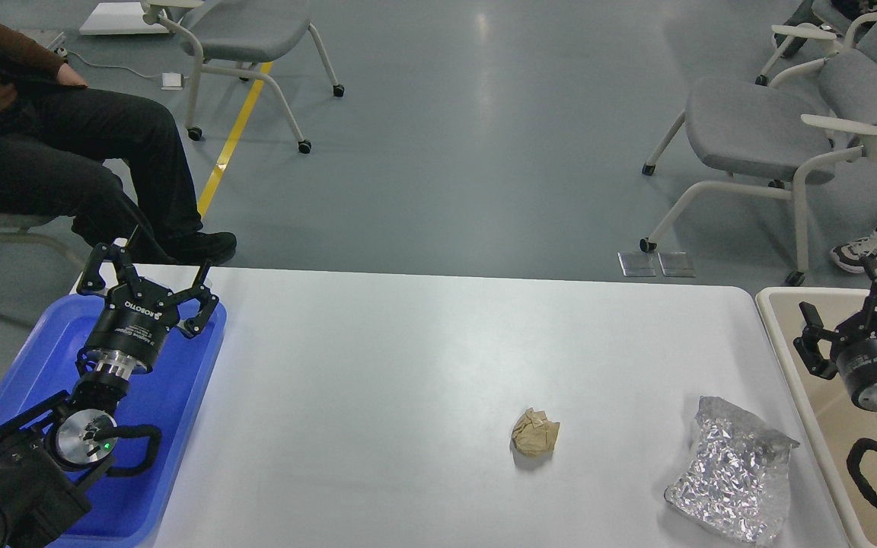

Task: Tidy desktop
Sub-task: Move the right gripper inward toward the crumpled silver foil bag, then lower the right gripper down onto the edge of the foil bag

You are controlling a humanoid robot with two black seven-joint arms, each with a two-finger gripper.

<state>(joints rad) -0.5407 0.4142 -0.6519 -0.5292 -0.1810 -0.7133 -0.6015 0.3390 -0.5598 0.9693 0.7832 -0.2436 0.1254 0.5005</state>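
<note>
Right now our left gripper [151,278] hangs over the far end of the blue tray [180,396] at the tabletop's left edge, its fingers [107,266] spread wide with nothing between them. Our right gripper [853,310] sits over the beige bin [777,312] on the right side; its fingers are parted too and hold nothing. Between the two stretches the white tabletop [377,380], the widest surface before us. On it, toward the near right, lies a crumpled brown paper ball [535,432], and well to its right, near the bin-side edge, a crinkled silver foil bag [735,472] lies flat. Both pieces rest apart from each other and from either gripper. Beyond the tabletop we see grey floor with a yellow line [233,137], grey chairs [758,129], and a seated person [65,152] at far left.
</note>
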